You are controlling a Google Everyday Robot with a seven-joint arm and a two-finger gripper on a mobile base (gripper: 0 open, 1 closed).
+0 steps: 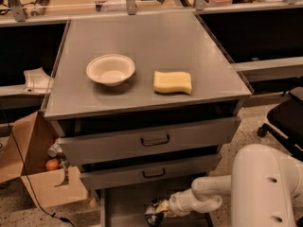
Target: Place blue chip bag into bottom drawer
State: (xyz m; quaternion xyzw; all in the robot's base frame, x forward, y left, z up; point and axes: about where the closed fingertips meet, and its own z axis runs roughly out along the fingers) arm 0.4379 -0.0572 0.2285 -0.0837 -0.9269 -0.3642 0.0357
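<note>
Camera view: the blue chip bag is dark navy and crinkled, with pale glints at its edges; the print is too small to read. My gripper has it pinched between the fingertips. The bag hangs just left of the gripper, low over the open bottom drawer at the near edge. My white arm reaches in from the right. On the cabinet top, a white bowl sits left and a yellow sponge right, apart. A cardboard box is on the floor at left.
</note>
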